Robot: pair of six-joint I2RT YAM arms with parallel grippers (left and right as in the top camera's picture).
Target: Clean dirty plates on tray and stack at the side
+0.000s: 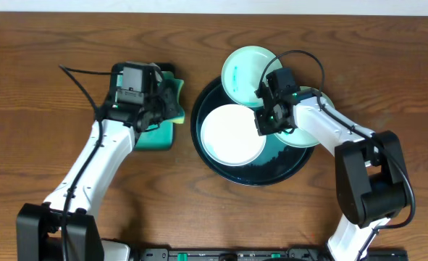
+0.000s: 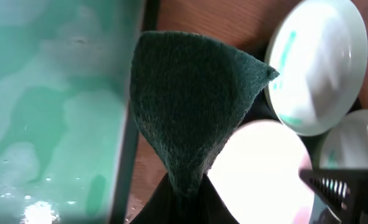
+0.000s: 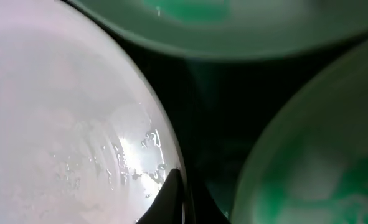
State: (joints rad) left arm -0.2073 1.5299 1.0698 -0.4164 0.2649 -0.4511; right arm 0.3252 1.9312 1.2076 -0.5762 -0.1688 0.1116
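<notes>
The round black tray (image 1: 221, 163) holds three plates. A clean white plate (image 1: 232, 134) lies at its left, an aqua plate with teal smears (image 1: 244, 69) leans over the far rim, and a third plate (image 1: 305, 138) is partly hidden under my right arm. My right gripper (image 1: 266, 123) is shut on the white plate's right rim; the wrist view shows its fingers (image 3: 176, 196) pinching the wet rim (image 3: 78, 124). My left gripper (image 1: 159, 101) is shut on a dark green scouring pad (image 2: 190, 99), held left of the tray.
A rectangular teal tray with a black rim (image 1: 156, 134) sits under my left gripper; it fills the left of the left wrist view (image 2: 47, 106). Dark brown wood-grain tabletop (image 1: 47, 87) surrounds both trays.
</notes>
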